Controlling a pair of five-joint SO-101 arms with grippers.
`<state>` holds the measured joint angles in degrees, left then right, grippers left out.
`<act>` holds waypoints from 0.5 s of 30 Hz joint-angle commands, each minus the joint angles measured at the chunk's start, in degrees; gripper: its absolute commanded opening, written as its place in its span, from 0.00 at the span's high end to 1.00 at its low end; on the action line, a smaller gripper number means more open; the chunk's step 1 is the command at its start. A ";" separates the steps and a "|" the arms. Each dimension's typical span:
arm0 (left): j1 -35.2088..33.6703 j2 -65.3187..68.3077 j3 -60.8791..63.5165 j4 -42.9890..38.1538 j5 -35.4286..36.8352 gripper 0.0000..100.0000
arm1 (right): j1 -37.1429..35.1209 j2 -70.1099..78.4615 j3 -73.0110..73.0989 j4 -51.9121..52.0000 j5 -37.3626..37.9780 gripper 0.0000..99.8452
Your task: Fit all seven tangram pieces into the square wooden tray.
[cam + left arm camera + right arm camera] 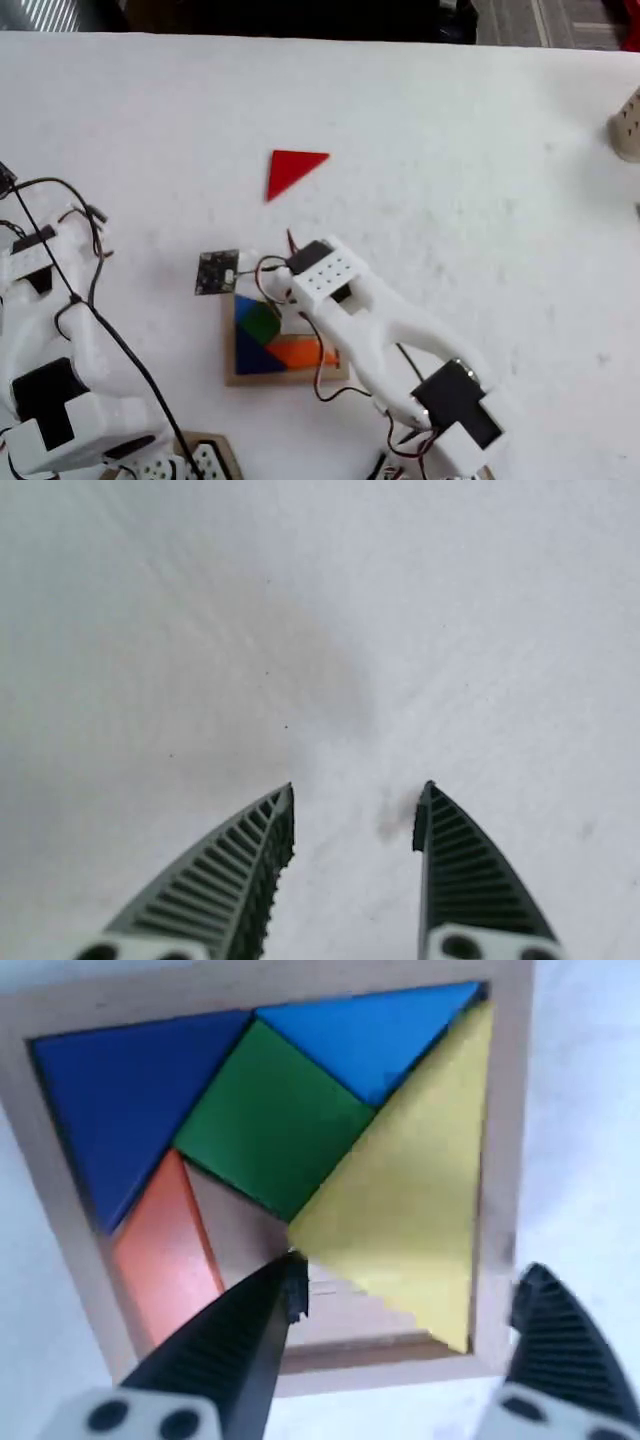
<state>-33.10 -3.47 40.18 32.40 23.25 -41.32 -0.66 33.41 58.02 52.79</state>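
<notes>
The square wooden tray lies near the table's front, with my right arm stretched over it. Inside the tray lie a dark blue triangle, a green square, a lighter blue triangle, an orange piece and a big yellow triangle. My right gripper hangs open just above the yellow triangle, one fingertip at its corner and the other beyond the tray's rim. A red triangle lies alone farther back. My left gripper is open over bare table.
A strip of bare tray floor shows between the orange piece and the yellow triangle. The left arm sits folded at the table's left edge with loose cables. A pale perforated object stands at the far right.
</notes>
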 commanded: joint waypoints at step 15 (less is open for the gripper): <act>2.33 -0.40 -1.76 -0.79 -0.53 0.80 | 4.70 -28.18 1.14 18.24 -8.53 0.65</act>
<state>-32.57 -3.47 40.18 32.40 23.34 -41.23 -21.58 33.41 74.46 49.89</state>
